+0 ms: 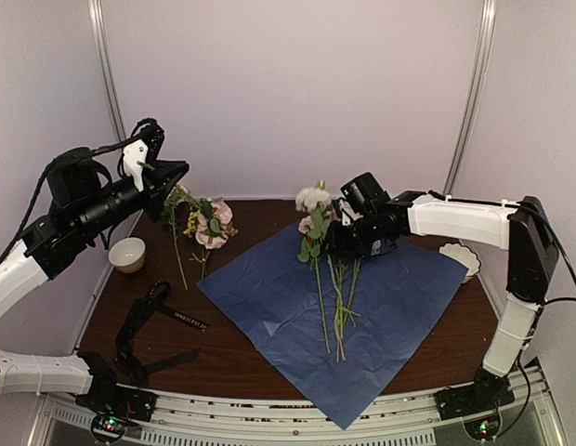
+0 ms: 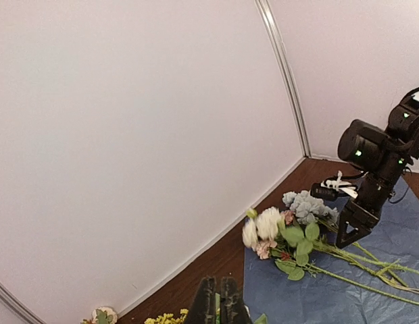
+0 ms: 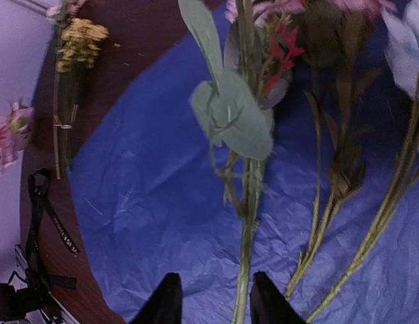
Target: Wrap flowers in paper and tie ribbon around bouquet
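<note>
The blue paper point(image 1: 269, 297) lies flat on the dark table. On it rest several flowers point(image 1: 315, 206), their cream, pink and bluish heads toward the back wall and their stems point(image 1: 336, 311) pointing forward. My right gripper point(image 1: 331, 240) hovers low over them. In the right wrist view it point(image 3: 213, 300) is open, with one green stem point(image 3: 244, 270) running loose between its fingers. At the back left my left gripper point(image 1: 179, 170) is shut on a thin green stem point(image 2: 217, 305) high above the loose yellow and pink flowers point(image 1: 206, 223). The black ribbon point(image 1: 172, 316) lies off the paper's left corner.
A white bowl point(image 1: 127, 254) sits at the table's left edge. A white scalloped dish point(image 1: 460, 255) sits at the right edge, beside the paper. The white enclosure walls stand close behind both grippers.
</note>
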